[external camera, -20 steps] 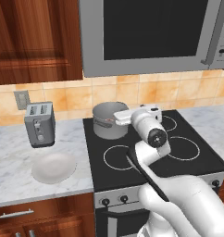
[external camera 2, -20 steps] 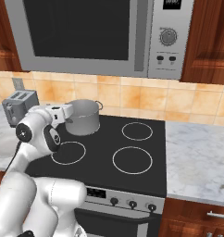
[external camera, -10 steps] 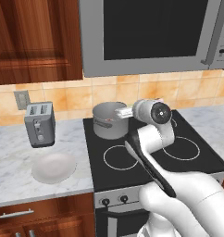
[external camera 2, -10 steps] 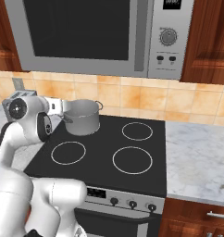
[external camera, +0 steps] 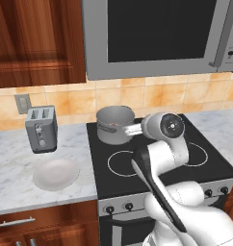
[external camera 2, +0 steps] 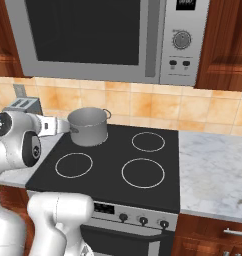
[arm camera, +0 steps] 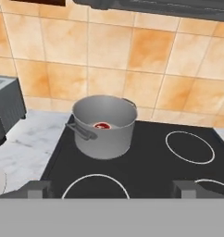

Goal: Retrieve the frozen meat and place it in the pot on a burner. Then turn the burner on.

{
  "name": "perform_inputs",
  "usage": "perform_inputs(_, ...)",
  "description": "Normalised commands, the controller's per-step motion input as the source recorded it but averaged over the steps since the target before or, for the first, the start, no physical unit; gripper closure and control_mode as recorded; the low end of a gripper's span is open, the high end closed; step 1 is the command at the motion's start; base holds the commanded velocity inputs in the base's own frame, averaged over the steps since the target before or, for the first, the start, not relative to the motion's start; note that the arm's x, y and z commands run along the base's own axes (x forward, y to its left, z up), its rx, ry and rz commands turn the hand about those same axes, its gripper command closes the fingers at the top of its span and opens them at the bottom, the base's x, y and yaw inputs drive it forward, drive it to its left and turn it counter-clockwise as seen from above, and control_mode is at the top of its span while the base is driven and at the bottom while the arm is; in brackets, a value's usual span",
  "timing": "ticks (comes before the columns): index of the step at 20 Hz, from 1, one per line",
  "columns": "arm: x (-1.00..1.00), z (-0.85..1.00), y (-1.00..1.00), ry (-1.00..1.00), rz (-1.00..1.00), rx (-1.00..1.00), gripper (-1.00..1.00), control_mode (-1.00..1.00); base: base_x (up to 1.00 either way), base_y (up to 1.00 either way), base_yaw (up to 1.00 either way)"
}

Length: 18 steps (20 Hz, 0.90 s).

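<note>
Resting inside the pot [arm camera: 104, 126], the frozen meat [arm camera: 102, 125] shows red on its floor, on the rear left burner of the black stove [external camera 2: 118, 170]. Just in front, above the front left burner, the gripper [arm camera: 111, 189] stands wide and holds nothing. Left on the marble desk [external camera: 12, 166] stand a toaster [external camera: 41, 129] and a white plate [external camera: 56, 174].

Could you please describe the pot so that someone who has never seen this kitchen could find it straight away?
Look below the microwave at the black stove. The pot stands on its rear left burner, nearest the toaster: a plain grey, lidless metal cylinder with short side handles, and the only vessel on the stove.
</note>
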Motion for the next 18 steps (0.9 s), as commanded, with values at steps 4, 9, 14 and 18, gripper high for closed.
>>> perform_inputs(4,-0.83,-0.09,0.0,0.0,0.0,0.0,-1.0,-1.0,0.0,0.0,0.0)
perform_inputs(9,-0.85,0.0,0.18,0.0,0.0,0.0,-1.0,-1.0,0.0,0.0,0.0)
perform_inputs(14,-0.71,-0.08,0.16,-0.01,-0.03,0.0,-1.0,-1.0,0.0,0.0,0.0)
perform_inputs(18,-0.65,-0.5,0.18,-0.1,-0.03,0.04,-1.0,-1.0,0.0,0.0,0.0)
